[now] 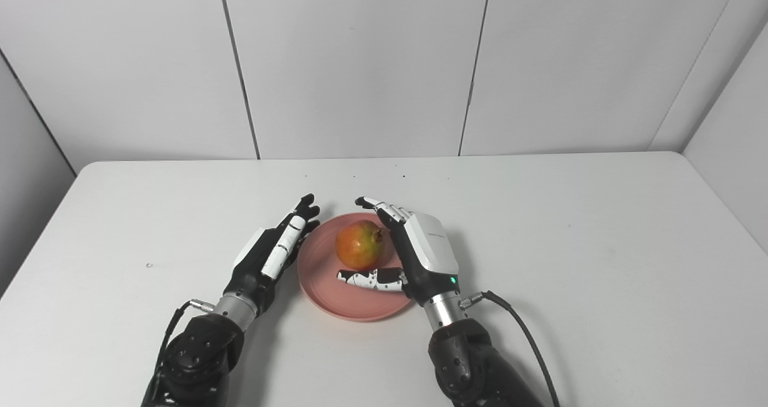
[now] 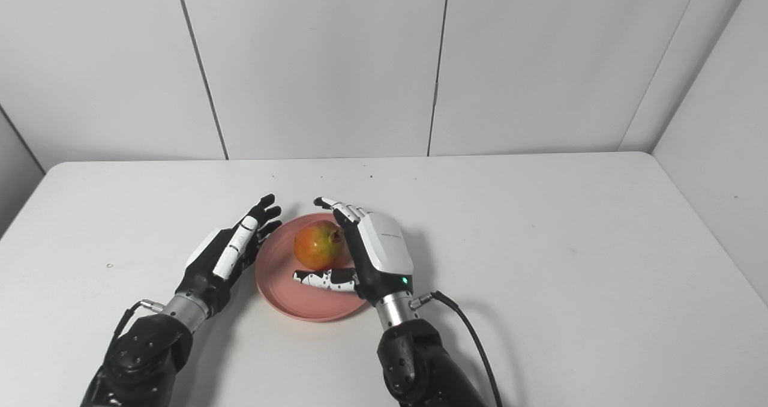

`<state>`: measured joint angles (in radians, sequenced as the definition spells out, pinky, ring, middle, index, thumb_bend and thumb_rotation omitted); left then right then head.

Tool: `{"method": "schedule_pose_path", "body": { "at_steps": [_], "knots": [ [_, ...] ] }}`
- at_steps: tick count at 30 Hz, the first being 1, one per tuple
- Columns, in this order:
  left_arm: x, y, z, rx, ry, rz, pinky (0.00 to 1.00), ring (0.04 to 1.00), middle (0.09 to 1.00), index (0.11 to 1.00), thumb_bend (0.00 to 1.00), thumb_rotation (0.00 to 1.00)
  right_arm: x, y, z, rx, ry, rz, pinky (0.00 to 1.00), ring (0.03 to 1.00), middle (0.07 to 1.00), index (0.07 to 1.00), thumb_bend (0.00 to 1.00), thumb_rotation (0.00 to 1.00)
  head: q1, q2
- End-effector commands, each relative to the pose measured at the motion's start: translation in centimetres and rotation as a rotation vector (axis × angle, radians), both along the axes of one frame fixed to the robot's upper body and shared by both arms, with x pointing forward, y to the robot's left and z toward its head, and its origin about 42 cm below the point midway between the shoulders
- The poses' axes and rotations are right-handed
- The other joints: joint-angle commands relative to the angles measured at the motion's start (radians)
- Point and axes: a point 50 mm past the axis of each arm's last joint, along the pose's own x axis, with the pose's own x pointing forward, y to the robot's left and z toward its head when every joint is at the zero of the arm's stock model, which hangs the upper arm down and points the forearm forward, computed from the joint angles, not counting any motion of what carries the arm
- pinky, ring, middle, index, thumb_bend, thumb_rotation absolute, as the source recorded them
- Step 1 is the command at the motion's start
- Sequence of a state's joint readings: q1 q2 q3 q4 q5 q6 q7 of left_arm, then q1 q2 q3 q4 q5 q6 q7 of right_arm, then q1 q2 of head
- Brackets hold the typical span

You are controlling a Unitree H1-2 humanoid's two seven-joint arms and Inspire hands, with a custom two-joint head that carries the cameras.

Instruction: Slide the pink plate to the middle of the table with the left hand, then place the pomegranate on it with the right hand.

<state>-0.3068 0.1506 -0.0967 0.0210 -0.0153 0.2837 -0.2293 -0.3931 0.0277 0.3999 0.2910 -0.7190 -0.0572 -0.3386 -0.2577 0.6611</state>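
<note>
The pomegranate [image 1: 360, 244] is sitting on the pink plate [image 1: 324, 287] near the middle of the desk [image 1: 600, 245], so a careless pull-back could be rolling it off. The right robot hand [image 1: 408, 248] is lying open just beside the fruit, fingers spread and gripping nothing, thumb reaching across the plate. The left robot hand [image 1: 273, 251] is resting open at the plate's left rim
</note>
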Motion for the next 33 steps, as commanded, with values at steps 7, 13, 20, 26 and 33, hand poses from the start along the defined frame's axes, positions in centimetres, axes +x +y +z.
{"method": "schedule_pose_path", "body": {
  "at_steps": [7,13,20,26,33],
  "knots": [
    [0.5,-0.2,1.3,0.001,-0.050,-0.009,0.91,0.946,0.965,0.965,0.51,1.00,0.0,0.8,2.4,0.101,-0.132,0.025,0.81,0.832,0.840,0.865,0.65,0.28,0.001,0.002],
    [0.5,-0.2,1.3,0.007,-0.049,-0.010,0.91,0.947,0.966,0.968,0.51,1.00,0.0,0.8,2.4,0.103,-0.137,0.026,0.81,0.830,0.841,0.873,0.66,0.28,0.002,0.002],
    [0.5,-0.2,1.4,0.003,-0.046,-0.012,0.92,0.950,0.971,0.972,0.52,1.00,-0.1,0.9,2.6,0.113,-0.152,0.022,0.82,0.828,0.842,0.874,0.66,0.27,0.003,0.004],
    [0.5,-0.2,1.4,0.005,-0.047,-0.014,0.92,0.949,0.974,0.972,0.52,1.00,-0.3,0.6,3.0,0.141,-0.178,-0.002,0.83,0.843,0.853,0.880,0.64,0.30,0.002,0.005],
    [0.5,-0.3,1.4,0.002,-0.045,-0.015,0.92,0.949,0.980,0.972,0.53,1.00,-0.4,-0.2,3.4,0.191,-0.202,-0.026,0.81,0.851,0.866,0.892,0.62,0.44,0.004,0.006]
  ]
}}
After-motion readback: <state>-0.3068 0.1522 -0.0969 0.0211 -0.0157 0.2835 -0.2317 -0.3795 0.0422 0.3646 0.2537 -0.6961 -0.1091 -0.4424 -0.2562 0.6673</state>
